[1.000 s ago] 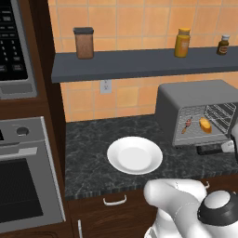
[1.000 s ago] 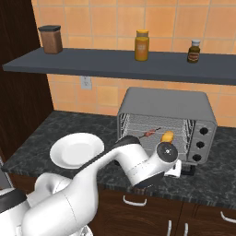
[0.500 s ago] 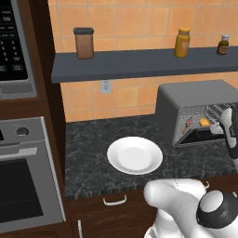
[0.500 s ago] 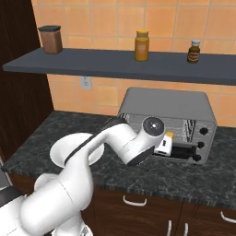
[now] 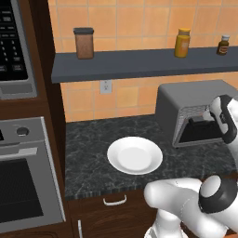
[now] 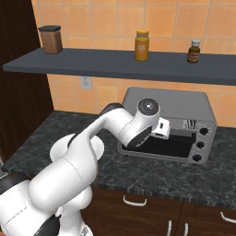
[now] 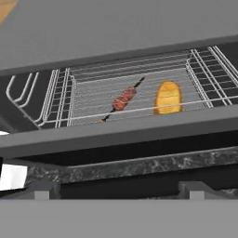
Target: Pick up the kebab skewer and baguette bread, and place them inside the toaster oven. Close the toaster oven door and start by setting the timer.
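Hand view, kebab skewer (image 7: 123, 99) beside baguette bread (image 7: 168, 97) on toaster oven (image 7: 116, 28) rack, tool (image 7: 118, 190) apart

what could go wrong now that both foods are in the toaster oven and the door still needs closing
1. The toaster oven door hangs partly open right in front of the open gripper; a lift off its edge could slip and let it drop back.
2. The kebab skewer lies diagonally on the wire rack, its near tip close to the front edge, so the closing door may catch it.
3. The baguette bread sits close beside the skewer, so a jolt could shift either.
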### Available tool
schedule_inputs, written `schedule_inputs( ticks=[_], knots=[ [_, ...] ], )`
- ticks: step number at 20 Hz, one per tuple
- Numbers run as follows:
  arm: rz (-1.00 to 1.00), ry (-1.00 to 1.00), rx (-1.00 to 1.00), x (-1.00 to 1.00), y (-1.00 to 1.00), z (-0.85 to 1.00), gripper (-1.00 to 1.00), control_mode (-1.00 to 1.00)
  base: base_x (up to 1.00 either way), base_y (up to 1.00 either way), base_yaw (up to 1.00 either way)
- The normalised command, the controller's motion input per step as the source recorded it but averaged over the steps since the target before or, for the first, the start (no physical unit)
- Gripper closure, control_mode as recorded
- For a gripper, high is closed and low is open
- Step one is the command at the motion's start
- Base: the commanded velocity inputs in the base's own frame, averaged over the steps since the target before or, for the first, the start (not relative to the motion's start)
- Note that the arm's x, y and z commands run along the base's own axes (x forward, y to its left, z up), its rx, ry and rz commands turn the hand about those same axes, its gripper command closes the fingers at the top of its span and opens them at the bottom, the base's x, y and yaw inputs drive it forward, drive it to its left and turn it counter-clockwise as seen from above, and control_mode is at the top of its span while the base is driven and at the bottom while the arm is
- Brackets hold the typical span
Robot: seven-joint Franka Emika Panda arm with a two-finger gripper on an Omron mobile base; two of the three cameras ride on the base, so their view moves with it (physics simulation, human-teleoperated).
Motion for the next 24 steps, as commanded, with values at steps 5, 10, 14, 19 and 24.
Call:
schedule_inputs(
  ticks=[5, 10, 14, 19, 24],
  knots=[
    [-0.01, 0.0, 0.0, 0.54, 0.21, 0.0, -1.0, -1.0, 0.0, 0.0, 0.0],
    [-0.01, -0.02, 0.0, 0.45, 0.19, -0.01, -1.0, -1.0, 0.0, 0.0, 0.0],
    [0.0, -0.05, 0.01, 0.4, 0.26, -0.09, -1.0, -1.0, 0.0, 0.0, 0.0],
    [0.0, -0.04, 0.01, 0.26, 0.21, -0.08, -1.0, -1.0, 0.0, 0.0, 0.0],
    [0.0, 0.0, 0.0, 0.02, 0.01, 0.12, -1.0, -1.0, 0.0, 0.0, 0.0]
  ],
)
